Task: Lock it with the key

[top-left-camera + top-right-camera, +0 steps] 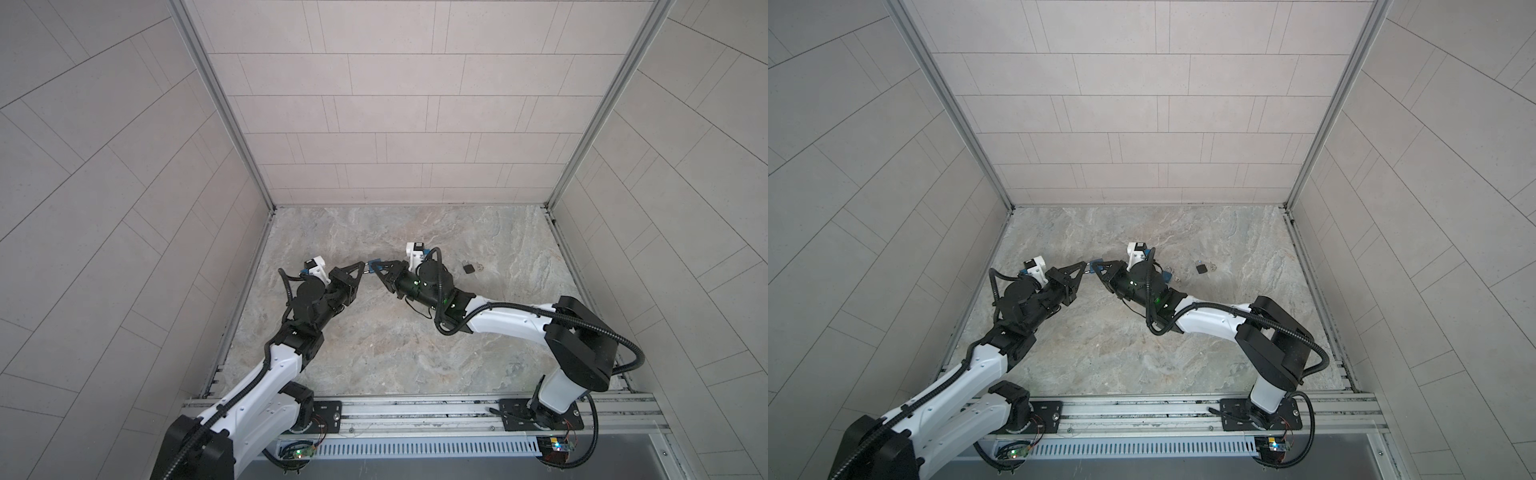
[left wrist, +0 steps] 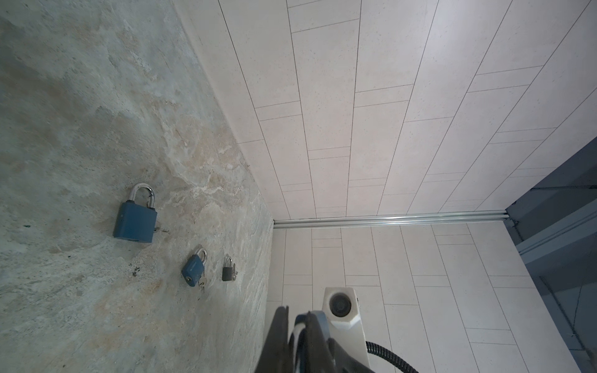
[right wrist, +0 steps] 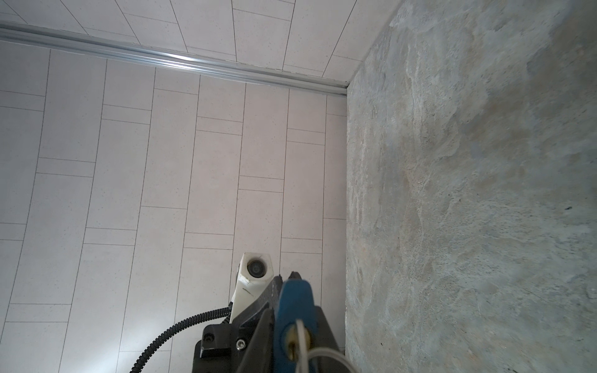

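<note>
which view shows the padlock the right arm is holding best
The right wrist view: the held blue padlock is close up, its brass keyway visible. Both top views show only a tiny blue patch. The left wrist view does not clearly show it.

Table [image 1: 374, 357] front free; padlocks [image 2: 135, 222] clutter farther back.

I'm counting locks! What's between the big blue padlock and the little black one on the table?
A small blue padlock lies between the big blue padlock and the black padlock, in the left wrist view.
</note>
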Robot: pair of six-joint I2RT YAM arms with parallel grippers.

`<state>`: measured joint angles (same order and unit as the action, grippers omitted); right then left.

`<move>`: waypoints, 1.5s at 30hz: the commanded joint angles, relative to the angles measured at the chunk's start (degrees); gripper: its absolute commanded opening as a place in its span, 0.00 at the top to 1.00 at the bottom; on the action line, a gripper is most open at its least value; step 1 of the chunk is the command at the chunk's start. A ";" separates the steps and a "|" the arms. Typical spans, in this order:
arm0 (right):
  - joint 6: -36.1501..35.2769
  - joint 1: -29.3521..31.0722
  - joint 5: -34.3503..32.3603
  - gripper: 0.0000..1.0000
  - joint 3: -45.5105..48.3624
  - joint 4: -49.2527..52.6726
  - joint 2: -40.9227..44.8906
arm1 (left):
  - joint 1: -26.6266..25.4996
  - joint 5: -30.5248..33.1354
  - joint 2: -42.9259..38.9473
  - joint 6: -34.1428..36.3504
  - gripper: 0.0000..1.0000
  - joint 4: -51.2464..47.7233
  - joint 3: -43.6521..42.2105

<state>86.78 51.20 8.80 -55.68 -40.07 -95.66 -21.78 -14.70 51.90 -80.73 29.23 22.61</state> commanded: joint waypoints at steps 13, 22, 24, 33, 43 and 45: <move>-2.56 6.13 15.19 1.00 1.79 1.66 -2.08 | -6.34 -21.86 -0.21 1.26 0.99 11.40 5.11; -2.74 5.29 14.19 0.83 2.18 2.22 -0.72 | -5.29 -22.51 0.55 2.95 1.00 6.46 5.82; -3.37 4.39 14.10 0.69 2.56 3.01 0.48 | -4.02 -23.68 0.95 2.61 1.00 6.43 5.71; -4.47 0.80 12.36 0.52 6.17 6.57 6.23 | -1.72 -26.20 1.71 2.67 1.00 4.26 5.95; -4.81 -1.48 11.82 0.50 13.13 5.95 12.96 | -0.38 -28.43 2.98 5.89 1.00 -1.96 7.62; -5.04 -2.13 11.65 0.50 14.85 6.28 14.98 | -0.24 -28.80 3.45 5.93 1.00 -1.87 7.65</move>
<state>82.43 49.98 20.32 -42.74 -35.79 -83.11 -21.67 -38.81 55.72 -75.55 24.27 27.14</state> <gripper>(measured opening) 0.496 0.078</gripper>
